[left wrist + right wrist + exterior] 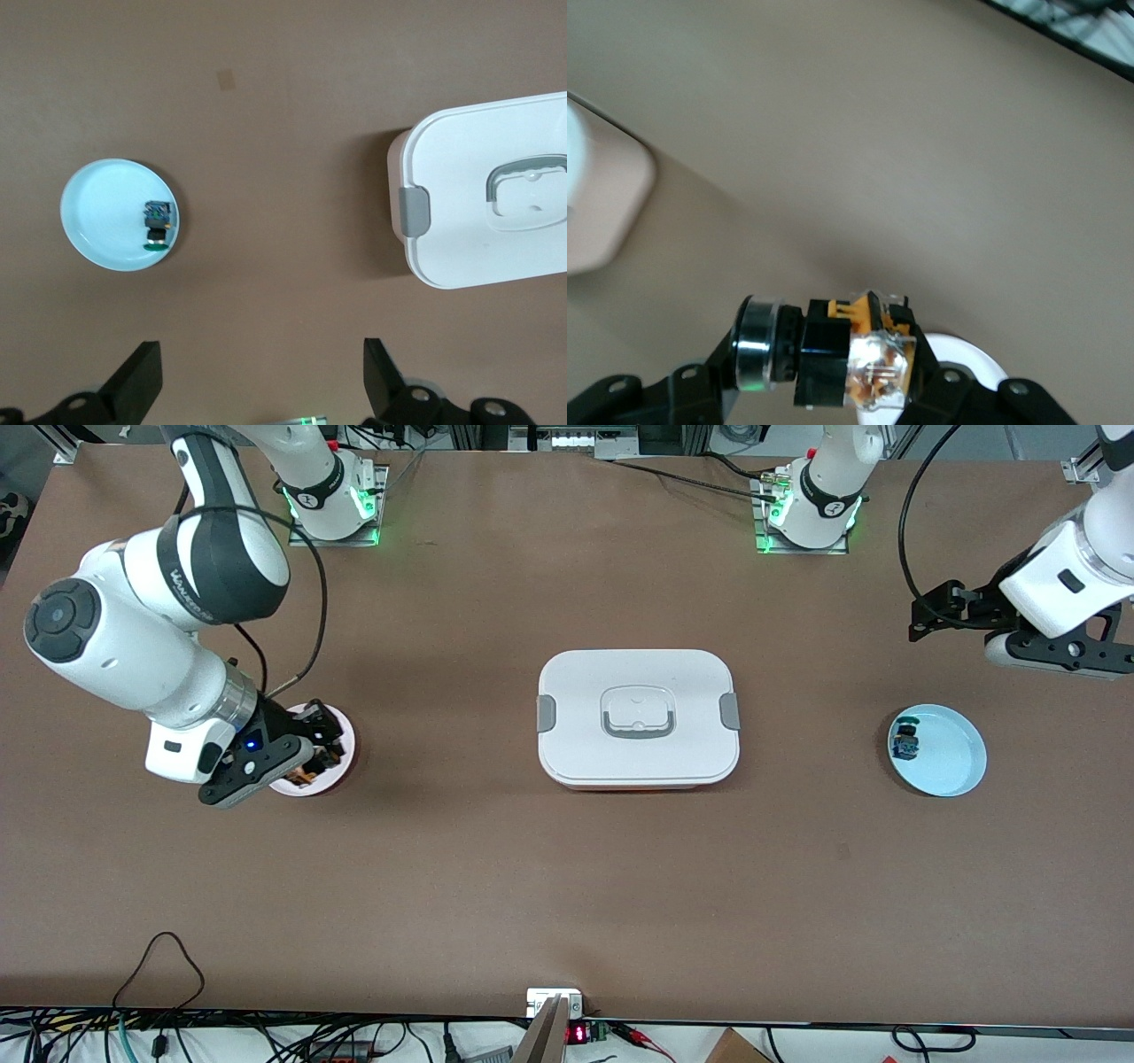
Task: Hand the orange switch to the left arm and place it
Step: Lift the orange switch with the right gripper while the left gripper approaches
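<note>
The orange switch (310, 772) is held between the fingers of my right gripper (314, 762), high above a small white plate (344, 731) at the right arm's end of the table. In the right wrist view the switch (833, 359) lies crosswise in the gripper (824, 367), black body, orange parts and a clear end showing. My left gripper (921, 622) is open and empty, up in the air at the left arm's end; its fingers (142, 376) stand wide apart. The white box (638, 717) sits in the middle of the table and also shows in the left wrist view (496, 186).
A light blue plate (948, 757) lies near the left arm's end with a small blue-and-teal switch (905, 741) at its rim; both show in the left wrist view, plate (106, 212) and switch (157, 224). Bare brown table lies nearer the front camera than the box.
</note>
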{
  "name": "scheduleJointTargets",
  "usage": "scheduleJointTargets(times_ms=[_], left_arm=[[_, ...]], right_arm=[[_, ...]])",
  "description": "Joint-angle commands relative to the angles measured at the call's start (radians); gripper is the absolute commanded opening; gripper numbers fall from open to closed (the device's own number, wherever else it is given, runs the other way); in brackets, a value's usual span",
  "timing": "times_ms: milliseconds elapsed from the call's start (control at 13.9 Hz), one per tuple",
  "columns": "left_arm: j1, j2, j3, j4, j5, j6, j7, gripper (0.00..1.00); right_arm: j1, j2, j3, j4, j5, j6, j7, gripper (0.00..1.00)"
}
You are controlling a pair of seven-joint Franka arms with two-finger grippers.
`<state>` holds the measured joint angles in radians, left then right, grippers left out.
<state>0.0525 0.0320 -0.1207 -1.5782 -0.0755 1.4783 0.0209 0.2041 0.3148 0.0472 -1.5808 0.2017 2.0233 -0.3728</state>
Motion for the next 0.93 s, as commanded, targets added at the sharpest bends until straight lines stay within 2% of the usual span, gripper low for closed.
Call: scheduleJointTargets(times_ms=[0,215,359,502,645,861], left_arm=[[0.009,0.028,-0.002,0.030,-0.065,-0.081,0.013,1.00],[0.007,0.051,-0.004,0.029,-0.157,-0.177,0.016,1.00],[0.013,0.069,-0.002,0.015,-0.328,-0.190,0.019,1.00],[0.049,0.097,-0.002,0.003,-0.514,-0.187,0.019,1.00],[0.052,0.112,-0.002,-0.067,-0.749,-0.138,0.019,1.00],[0.046,0.111,-0.013,-0.149,-0.950,-0.049,0.021,1.00]], right_arm=[[0.015,-0.028,0.005,0.038,0.119,-0.012,-0.086,0.02],[0.035,-0.039,0.005,0.062,0.232,-0.009,-0.225,0.01],[0.060,-0.037,0.005,0.068,0.357,-0.009,-0.387,0.00],[0.086,-0.025,0.005,0.065,0.540,-0.002,-0.612,0.00],[0.112,-0.010,0.005,0.045,0.755,0.008,-0.829,0.00],[0.143,0.033,0.005,0.038,1.008,-0.003,-1.104,0.00]])
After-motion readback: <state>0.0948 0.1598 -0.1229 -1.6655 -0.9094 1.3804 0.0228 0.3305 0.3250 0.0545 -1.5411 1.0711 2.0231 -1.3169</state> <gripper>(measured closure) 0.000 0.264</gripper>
